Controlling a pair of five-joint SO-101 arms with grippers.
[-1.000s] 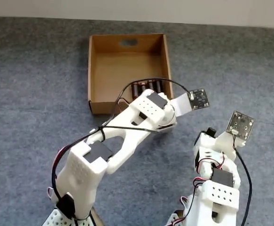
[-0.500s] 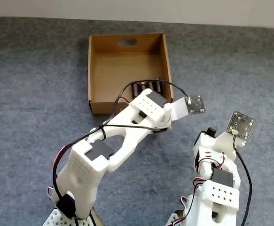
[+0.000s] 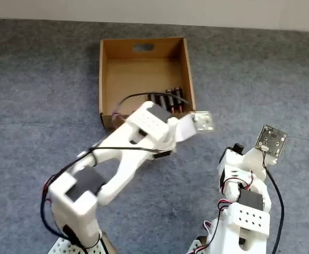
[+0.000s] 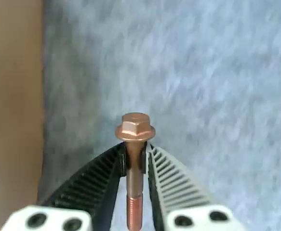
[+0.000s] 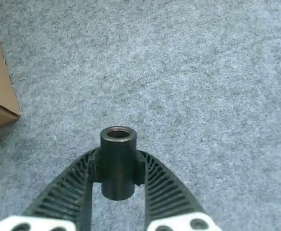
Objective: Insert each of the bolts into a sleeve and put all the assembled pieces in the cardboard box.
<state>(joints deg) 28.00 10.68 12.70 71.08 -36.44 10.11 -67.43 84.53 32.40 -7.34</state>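
Bolt [image 4: 134, 131] pinched by left gripper [image 4: 135, 151], head past fingertips, beside box [image 3: 186, 69]; sleeve [image 5: 117, 166] pinched by right gripper [image 5: 117, 159]; assemblies [image 3: 167, 100] inside box.

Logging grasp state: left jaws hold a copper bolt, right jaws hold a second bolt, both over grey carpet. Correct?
One error: the right jaws hold a dark hollow sleeve, not a second bolt, as the right wrist view shows. The left jaws do hold a copper bolt, both over grey carpet.
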